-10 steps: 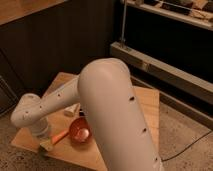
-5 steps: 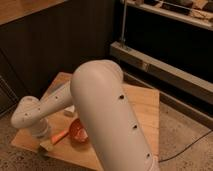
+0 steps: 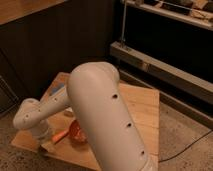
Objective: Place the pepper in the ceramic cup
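Note:
The pepper [image 3: 60,136] is a slim orange shape lying on the wooden table [image 3: 142,107], just left of the red-orange bowl [image 3: 77,133]. My gripper [image 3: 47,145] reaches down at the table's near left corner, right beside the pepper's left end. I cannot tell whether it touches the pepper. My big white arm [image 3: 102,115] fills the middle of the view and covers much of the table. The ceramic cup is hidden.
A flat blue pad [image 3: 56,90] lies at the table's far left, partly behind my arm. A dark wall and a metal shelf frame [image 3: 160,62] stand behind the table. A cable [image 3: 187,147] runs over the speckled floor at right.
My arm has come down a little. The gripper stays low by the pepper at the near left corner.

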Tool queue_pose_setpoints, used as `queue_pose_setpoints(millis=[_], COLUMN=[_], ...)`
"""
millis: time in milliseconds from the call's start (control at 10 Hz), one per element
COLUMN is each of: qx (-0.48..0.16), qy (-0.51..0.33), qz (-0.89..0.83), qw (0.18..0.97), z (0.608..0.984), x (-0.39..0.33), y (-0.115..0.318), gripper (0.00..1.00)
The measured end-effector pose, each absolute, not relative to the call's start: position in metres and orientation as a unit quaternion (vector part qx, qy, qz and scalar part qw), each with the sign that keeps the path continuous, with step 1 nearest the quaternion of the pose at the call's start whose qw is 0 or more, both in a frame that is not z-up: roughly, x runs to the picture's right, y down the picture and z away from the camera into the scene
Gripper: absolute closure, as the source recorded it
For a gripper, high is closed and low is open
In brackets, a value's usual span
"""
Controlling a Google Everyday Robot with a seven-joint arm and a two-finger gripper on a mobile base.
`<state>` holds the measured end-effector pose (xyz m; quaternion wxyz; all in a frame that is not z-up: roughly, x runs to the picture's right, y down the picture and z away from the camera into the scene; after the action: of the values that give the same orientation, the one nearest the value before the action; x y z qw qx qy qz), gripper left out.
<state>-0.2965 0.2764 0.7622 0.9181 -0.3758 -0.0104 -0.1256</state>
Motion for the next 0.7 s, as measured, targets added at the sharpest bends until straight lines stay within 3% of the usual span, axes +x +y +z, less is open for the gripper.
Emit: queue_pose_setpoints(millis=[500, 700], qx=[-0.369, -0.353], qy=[-0.007, -0.013], qz=[-0.108, -0.107], qw=[0.923, 0.929], z=[0.763, 0.752], x=[-0.312, -0.327], y=[0.272, 0.257], gripper=[0.93, 1.00])
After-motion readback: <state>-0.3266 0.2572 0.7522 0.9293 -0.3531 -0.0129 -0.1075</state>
